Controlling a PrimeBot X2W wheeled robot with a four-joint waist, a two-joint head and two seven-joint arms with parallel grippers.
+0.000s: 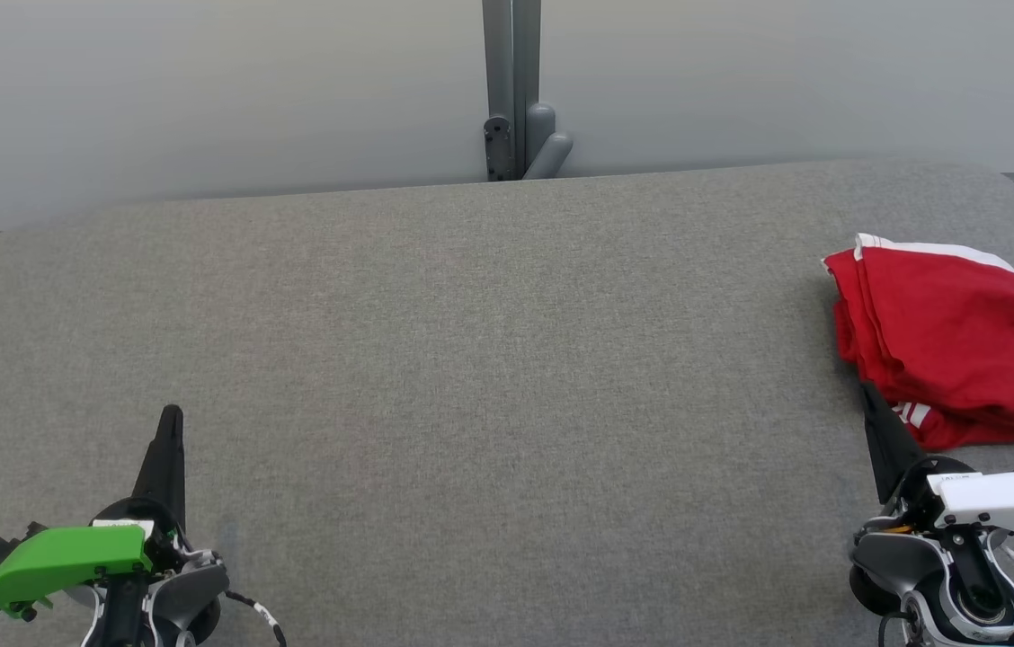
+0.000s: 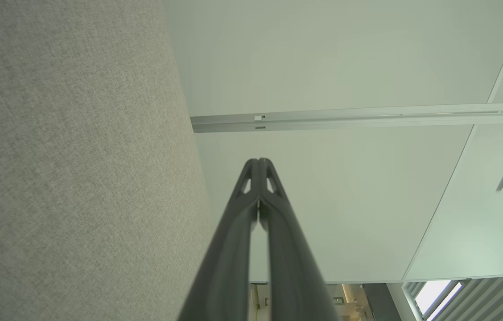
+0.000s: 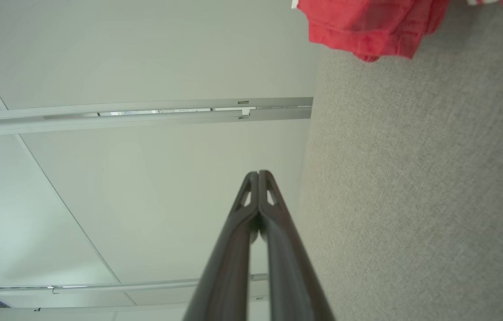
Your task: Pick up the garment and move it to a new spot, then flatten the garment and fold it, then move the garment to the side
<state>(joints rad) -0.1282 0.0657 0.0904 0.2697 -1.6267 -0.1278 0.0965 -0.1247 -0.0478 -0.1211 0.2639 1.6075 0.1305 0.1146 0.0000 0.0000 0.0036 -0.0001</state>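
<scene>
Garment [image 1: 956,350] — red with white trim, lying folded in a compact stack at the far right of the grey padded table [image 1: 471,359].
Its right side runs past the edge of the head view. The right gripper [image 1: 868,391] sits at the near right, fingers pressed together and holding nothing, tips just beside the stack's near left edge. The left gripper [image 1: 171,415] rests at the near left, well apart from the garment — fingers likewise together and empty. A grey post [image 1: 511,90] stands behind the table's far edge.
</scene>
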